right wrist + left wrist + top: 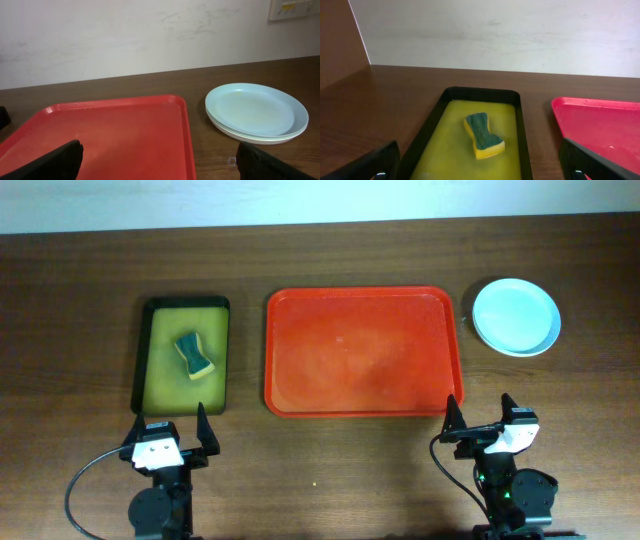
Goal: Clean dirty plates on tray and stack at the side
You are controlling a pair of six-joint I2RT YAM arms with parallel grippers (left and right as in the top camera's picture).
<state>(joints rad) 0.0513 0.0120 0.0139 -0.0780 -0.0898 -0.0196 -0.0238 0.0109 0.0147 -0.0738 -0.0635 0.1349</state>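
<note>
My left claw and right claw are both spread wide, holding nothing, on the near side of the red tray. Tray's bare; the plates sit stacked off its far right corner. Stack looks a bit offset, so a careless right claw swing could knock it apart.

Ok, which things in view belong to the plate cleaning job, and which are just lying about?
Job:
- plates, stacked beside the red tray
- sponge
- sponge tray

Lying about:
- wall fitting, off the table
</note>
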